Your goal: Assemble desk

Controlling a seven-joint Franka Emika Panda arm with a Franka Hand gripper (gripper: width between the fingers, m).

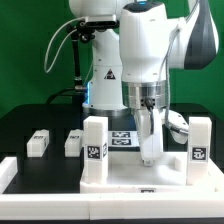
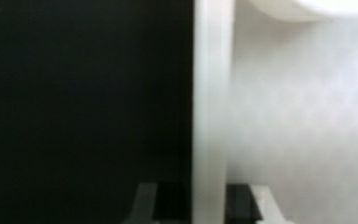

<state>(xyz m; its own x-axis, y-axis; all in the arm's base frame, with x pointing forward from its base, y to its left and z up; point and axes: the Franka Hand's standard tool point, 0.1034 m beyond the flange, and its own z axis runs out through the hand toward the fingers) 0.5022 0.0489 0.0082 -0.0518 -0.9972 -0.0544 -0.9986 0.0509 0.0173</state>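
Observation:
The desk's white tabletop [image 1: 120,178] lies near the front of the black table, rim upward. Two legs stand upright on it, one [image 1: 95,150] at the exterior view's left and one [image 1: 200,143] at its right. Another two legs [image 1: 38,142] [image 1: 72,143] lie loose on the black table further left. My gripper [image 1: 150,152] reaches straight down onto the tabletop between the standing legs. In the wrist view the gripper [image 2: 206,205] is shut on the tabletop's thin upright rim [image 2: 211,100], one finger [image 2: 146,205] on each side. The tabletop's inner face [image 2: 300,110] fills one half of that view.
The marker board [image 1: 120,138] lies flat behind the tabletop, in front of the robot's base [image 1: 105,75]. White rails [image 1: 10,172] edge the black table at the front and left. A pale round shape [image 2: 309,8] shows at the wrist view's edge.

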